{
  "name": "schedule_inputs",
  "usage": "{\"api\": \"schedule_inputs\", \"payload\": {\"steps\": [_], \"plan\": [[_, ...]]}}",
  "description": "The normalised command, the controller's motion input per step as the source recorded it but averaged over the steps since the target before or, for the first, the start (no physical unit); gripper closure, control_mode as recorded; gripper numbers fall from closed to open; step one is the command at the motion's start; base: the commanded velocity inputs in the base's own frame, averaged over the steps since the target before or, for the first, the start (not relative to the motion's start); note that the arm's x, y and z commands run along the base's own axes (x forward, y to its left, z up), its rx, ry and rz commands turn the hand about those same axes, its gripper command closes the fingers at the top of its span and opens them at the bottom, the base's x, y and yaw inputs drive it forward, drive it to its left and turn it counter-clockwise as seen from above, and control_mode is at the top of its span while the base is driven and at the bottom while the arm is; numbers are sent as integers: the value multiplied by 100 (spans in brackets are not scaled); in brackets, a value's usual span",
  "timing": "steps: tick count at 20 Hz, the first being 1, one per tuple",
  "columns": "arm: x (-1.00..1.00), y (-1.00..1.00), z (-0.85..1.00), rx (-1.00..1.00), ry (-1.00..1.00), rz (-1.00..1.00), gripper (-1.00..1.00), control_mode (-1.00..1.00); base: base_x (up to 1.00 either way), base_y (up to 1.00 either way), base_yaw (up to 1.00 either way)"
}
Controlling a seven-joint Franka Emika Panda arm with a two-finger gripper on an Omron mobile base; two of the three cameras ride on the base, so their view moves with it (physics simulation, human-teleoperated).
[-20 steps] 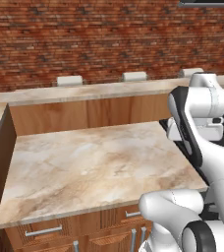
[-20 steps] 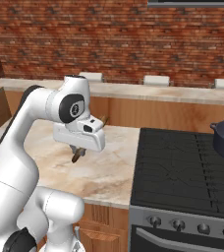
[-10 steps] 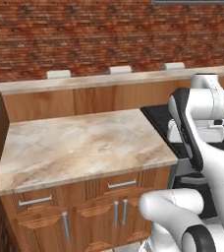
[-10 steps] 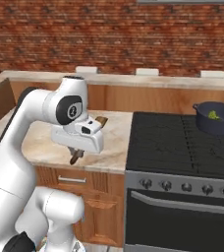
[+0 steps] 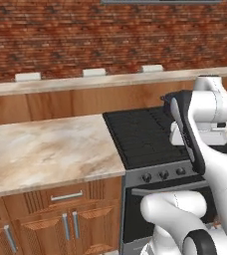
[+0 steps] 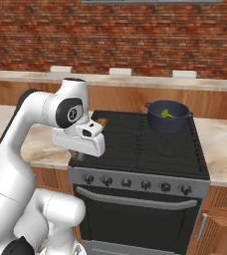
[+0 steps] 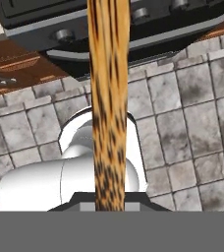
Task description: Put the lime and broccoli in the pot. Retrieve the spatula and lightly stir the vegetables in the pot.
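Rolling rightward since a moment ago, the base now faces the black stove (image 6: 150, 144), where the pot (image 6: 167, 116) holds green vegetables (image 6: 166, 114) on a rear burner, while the gripper (image 6: 78, 155), at the stove's front-left corner, pinches the wooden spatula (image 7: 108, 98)

arm: bent, raised | gripper (image 6: 75, 155): closed, apparently holding spatula (image 7: 108, 98)
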Motion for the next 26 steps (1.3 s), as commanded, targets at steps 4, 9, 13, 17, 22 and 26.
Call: {"api": "schedule_inputs", "payload": {"steps": [4, 9, 13, 17, 22, 26], "plan": [[0, 0, 0, 0, 0, 0, 100, 100, 0, -94, 6], [0, 0, 0, 0, 0, 0, 100, 100, 8, -80, 6], [0, 0, 0, 0, 0, 0, 100, 100, 32, -52, 3], [0, 0, 0, 0, 0, 0, 100, 100, 57, -40, 3], [0, 0, 0, 0, 0, 0, 100, 100, 80, -22, 5], [0, 0, 0, 0, 0, 0, 100, 100, 67, -5, 2]]}}
